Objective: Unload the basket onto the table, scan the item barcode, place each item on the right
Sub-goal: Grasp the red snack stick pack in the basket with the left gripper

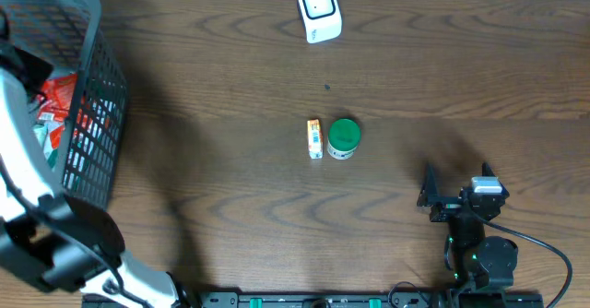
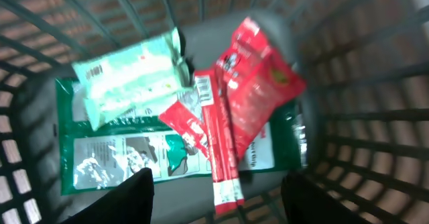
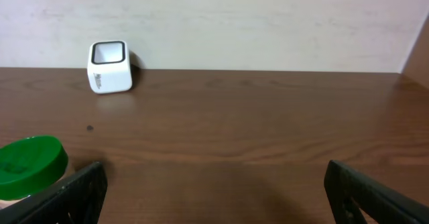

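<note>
Two sets of fingers, both apart.
In the basket (image 2: pixel 375 137), left fingers (image 2: pixel 131 200) hang above red packets (image 2: pixel 248 103); right fingers (image 3: pixel 80 190) hover over the tabletop (image 3: pixel 234 130).

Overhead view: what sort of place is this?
Probably a mock shop checkout: a white barcode scanner at the far edge, a dark mesh basket of packaged goods, and a green-lidded jar beside a small box on the wooden table.
</note>
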Robot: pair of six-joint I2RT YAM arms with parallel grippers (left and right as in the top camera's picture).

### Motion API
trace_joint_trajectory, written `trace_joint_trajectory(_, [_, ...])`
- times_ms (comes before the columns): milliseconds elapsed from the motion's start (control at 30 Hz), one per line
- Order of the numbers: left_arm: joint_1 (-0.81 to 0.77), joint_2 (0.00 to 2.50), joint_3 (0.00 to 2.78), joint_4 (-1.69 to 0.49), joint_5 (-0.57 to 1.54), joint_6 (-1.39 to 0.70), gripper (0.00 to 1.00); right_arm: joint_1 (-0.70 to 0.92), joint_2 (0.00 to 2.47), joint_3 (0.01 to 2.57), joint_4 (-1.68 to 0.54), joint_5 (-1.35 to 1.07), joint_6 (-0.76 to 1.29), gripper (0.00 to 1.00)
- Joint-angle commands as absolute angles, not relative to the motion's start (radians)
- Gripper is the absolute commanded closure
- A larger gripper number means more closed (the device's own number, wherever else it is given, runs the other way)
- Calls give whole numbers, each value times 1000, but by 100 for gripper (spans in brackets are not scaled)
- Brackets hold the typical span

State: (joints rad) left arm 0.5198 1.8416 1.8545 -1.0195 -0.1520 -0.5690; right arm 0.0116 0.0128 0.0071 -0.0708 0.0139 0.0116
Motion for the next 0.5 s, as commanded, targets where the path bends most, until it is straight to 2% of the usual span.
trace_joint_trajectory(0, [521,1909,1844,-1032,-142,-582,38,13,11,6,-75,9,21,1])
trace_joint_trajectory(467, [521,2082,1840,-1037,-67,-612,38,13,11,6,-75,9,22,1])
